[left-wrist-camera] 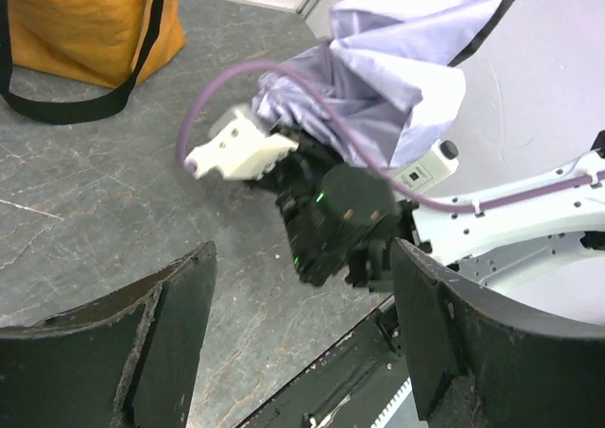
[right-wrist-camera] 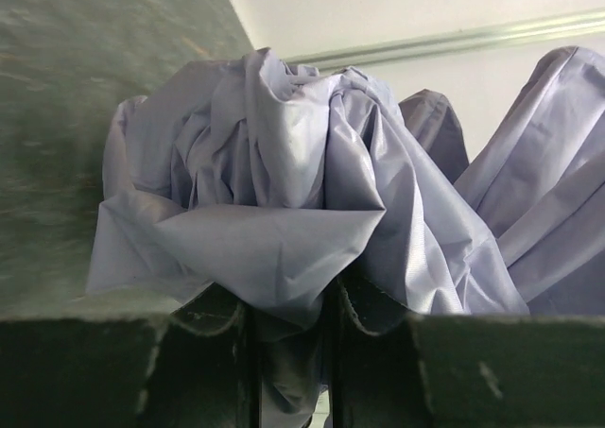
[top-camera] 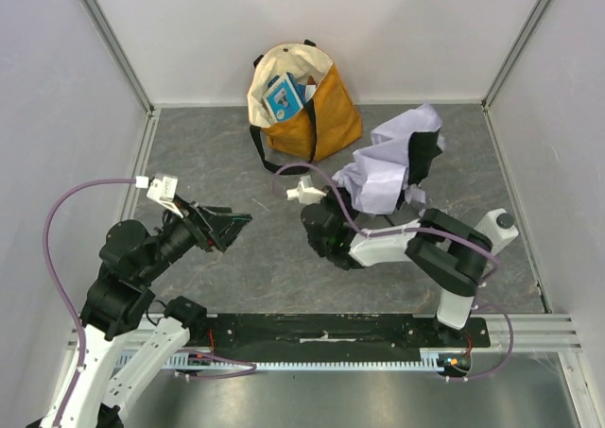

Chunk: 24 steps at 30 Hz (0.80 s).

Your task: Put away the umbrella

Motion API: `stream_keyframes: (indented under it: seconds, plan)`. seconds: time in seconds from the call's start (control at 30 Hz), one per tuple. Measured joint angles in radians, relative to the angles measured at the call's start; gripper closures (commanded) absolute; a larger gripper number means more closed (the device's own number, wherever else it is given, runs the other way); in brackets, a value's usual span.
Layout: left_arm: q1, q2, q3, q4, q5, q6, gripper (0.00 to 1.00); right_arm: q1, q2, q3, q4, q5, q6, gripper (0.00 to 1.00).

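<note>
Lavender-white umbrella is held bunched above the right rear of the desk beside the tote bag, fabric pinched in the right tool, left tool spread and empty; probably mid-collapse, so the next move calls for gathering the loose folds.

**Lavender, Mustard and Veined Grey**

The pale lavender fabric umbrella shows black along its inner folds and edge. The mustard canvas tote bag has a cream lining and black straps, with a blue-and-white printed packet among its colours. The grey stone-look tabletop is mottled with faint pale veins. Purple cables cross the black-and-white robot arms. The left gripper is matte black, scuffed pale at its edges.
</note>
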Motion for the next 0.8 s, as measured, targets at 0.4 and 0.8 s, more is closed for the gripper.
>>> stream_keyframes:
  seconds: [0.4,0.8]
  plan:
    - [0.000,-0.069,-0.031,-0.042,-0.055,0.001,0.21,0.185,0.154,0.270,-0.898,-0.305,0.995,1.00]
    - [0.000,-0.077,-0.111,-0.077,-0.072,0.000,0.23,0.156,0.074,0.220,-1.084,-0.773,1.143,1.00]
